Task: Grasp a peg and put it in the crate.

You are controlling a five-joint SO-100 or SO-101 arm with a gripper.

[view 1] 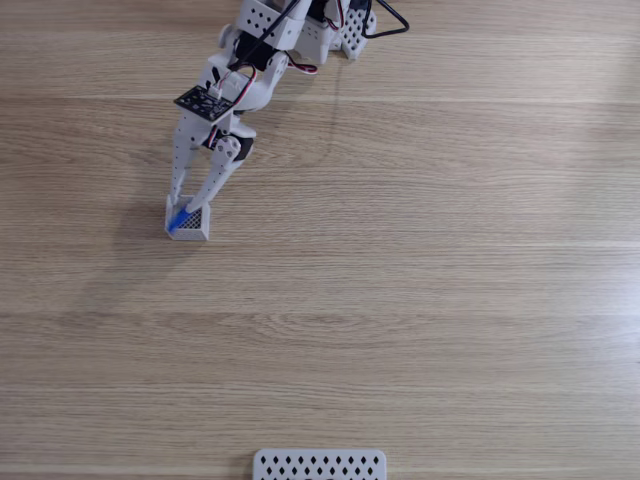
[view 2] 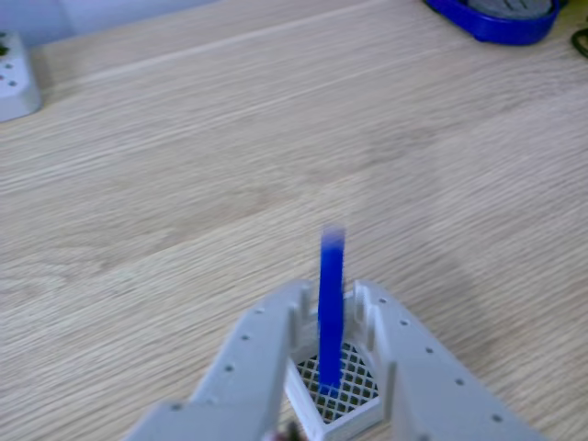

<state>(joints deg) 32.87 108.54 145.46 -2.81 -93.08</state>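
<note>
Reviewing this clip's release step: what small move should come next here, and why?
Probably back the gripper up and away. The peg already stands with its lower end on the mesh floor of the crate, and the fingers look spread to either side of it, so it seems released.

- A light wooden table (view 1: 420, 300) with long plank grain is seen.
- A small white crate (view 1: 188, 222) is set on it at the left of the fixed view.
- A white plate with diamond holes (view 1: 319, 465) lies at the bottom edge.
- The arm's base (view 1: 335, 25) is placed at the top edge.
</note>
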